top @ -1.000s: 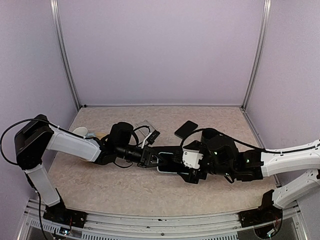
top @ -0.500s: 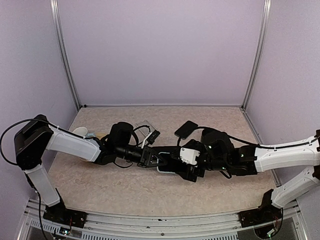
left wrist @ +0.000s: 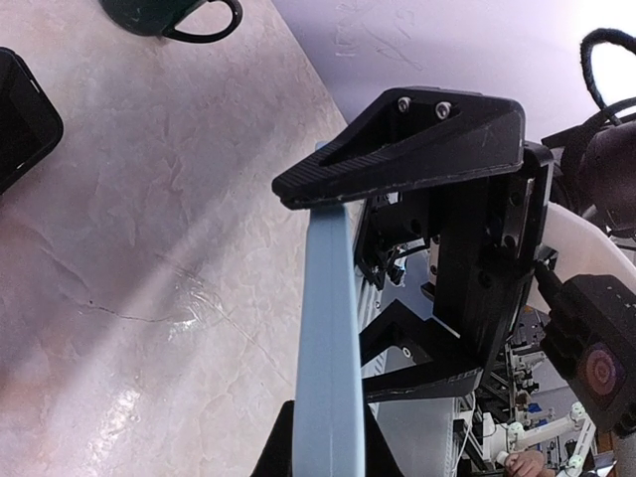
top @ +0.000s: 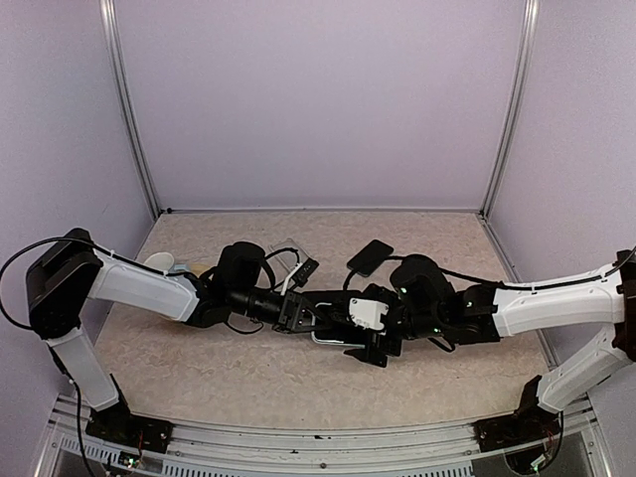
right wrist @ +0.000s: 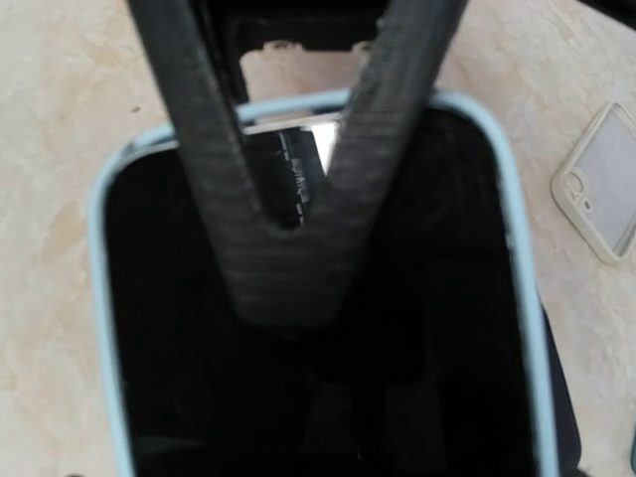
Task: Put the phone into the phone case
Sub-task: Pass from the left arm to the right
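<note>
The light blue phone case (left wrist: 328, 328) is edge-on in the left wrist view. My left gripper (left wrist: 328, 442) is shut on its near end, one finger on each face. In the top view the case (top: 331, 337) lies between the left gripper (top: 298, 313) and the right gripper (top: 350, 320). In the right wrist view the blue rim (right wrist: 517, 258) frames a glossy black surface (right wrist: 437, 328), which appears to be the phone seated inside. A black V-shaped finger (right wrist: 288, 248) lies across it. The right gripper's two fingers (left wrist: 417, 149) stand apart by the case's far end.
A black phone-shaped slab (top: 370, 256) lies behind the right arm and shows in the left wrist view (left wrist: 20, 119). A clear beige case (top: 288, 250) lies behind the left gripper and shows in the right wrist view (right wrist: 606, 179). A dark green mug (left wrist: 169, 12) stands farther off.
My right gripper has slid left along the case toward the left gripper and now covers most of it. The left arm has stayed put with the case in its jaws.
</note>
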`<state>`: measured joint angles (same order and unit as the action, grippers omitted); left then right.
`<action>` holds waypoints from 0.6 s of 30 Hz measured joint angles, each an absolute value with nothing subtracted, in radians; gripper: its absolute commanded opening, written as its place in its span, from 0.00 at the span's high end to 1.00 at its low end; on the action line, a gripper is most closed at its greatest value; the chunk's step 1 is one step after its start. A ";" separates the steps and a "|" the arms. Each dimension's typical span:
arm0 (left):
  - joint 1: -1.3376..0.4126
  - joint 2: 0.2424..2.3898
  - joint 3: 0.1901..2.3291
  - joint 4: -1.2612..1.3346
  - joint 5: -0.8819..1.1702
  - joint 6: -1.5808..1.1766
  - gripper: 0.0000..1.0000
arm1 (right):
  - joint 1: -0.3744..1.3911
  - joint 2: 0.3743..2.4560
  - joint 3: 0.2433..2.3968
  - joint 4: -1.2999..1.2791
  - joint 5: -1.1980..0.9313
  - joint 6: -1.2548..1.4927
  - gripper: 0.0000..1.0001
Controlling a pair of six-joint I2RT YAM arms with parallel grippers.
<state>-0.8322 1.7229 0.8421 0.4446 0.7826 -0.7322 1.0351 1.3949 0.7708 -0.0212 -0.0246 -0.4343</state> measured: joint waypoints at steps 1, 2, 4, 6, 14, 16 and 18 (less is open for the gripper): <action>-0.832 1.723 0.842 0.444 0.783 -0.732 1.00 | 1.034 1.396 0.771 -0.022 -0.027 -0.432 0.02; -0.832 1.723 0.842 0.444 0.783 -0.732 1.00 | 1.033 1.396 0.772 -0.022 -0.027 -0.431 0.03; -0.832 1.723 0.842 0.445 0.783 -0.732 1.00 | 1.031 1.398 0.772 -0.022 -0.025 -0.428 0.08; -0.832 1.723 0.842 0.443 0.783 -0.732 1.00 | 1.031 1.399 0.773 -0.022 -0.020 -0.426 0.15; -0.830 1.723 0.841 0.434 0.789 -0.733 0.92 | 1.031 1.416 0.789 -0.038 -0.008 -0.435 0.26; -0.829 1.723 0.840 0.437 0.788 -0.736 0.77 | 1.031 1.416 0.790 -0.038 -0.007 -0.437 0.28; -0.825 1.723 0.836 0.449 0.789 -0.741 0.56 | 1.031 1.416 0.790 -0.035 -0.001 -0.436 0.28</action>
